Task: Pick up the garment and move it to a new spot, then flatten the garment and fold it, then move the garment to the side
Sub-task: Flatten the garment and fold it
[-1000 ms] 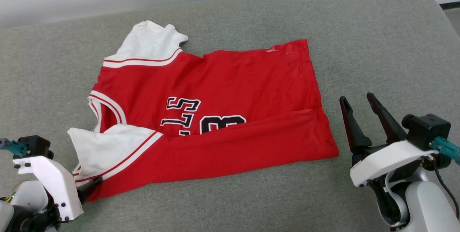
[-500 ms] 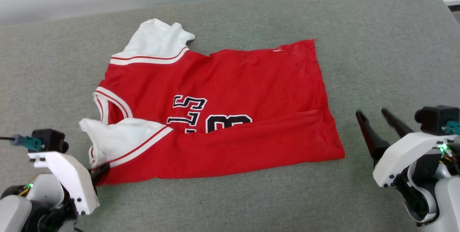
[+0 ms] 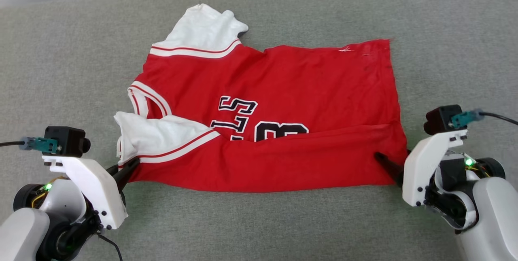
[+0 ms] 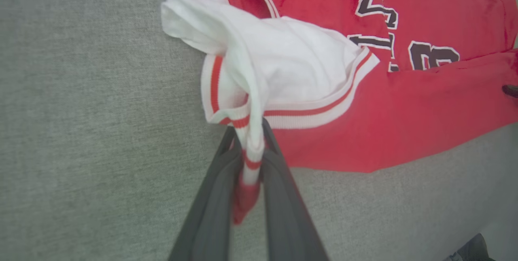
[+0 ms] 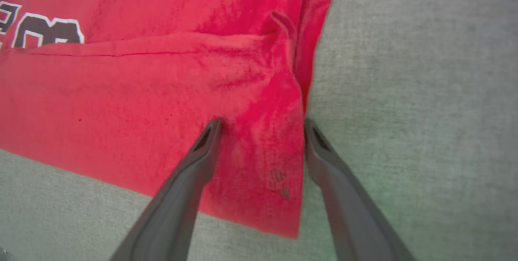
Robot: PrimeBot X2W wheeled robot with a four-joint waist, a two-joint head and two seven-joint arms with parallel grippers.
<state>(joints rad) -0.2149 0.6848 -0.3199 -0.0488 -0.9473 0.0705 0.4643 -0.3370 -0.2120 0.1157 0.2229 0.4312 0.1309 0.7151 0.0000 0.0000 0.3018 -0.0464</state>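
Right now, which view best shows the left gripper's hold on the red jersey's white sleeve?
Left wrist view: the left gripper is shut on the white sleeve's striped cuff, cloth between its fingers. Head view: the wrist half hides that grip. Right wrist view: the red jersey's hem corner.

The red-and-white cloth jersey (image 3: 307, 83) looked soft and matt; the grey cushion (image 3: 259, 224) under it was coarse woven fabric.

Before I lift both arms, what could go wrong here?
The left end effector is shut on just a thin bunch of sleeve trim, which might slip out. The right end effector is open astride a corner of the jersey; lifting now would likely raise one side only and spoil the fold.
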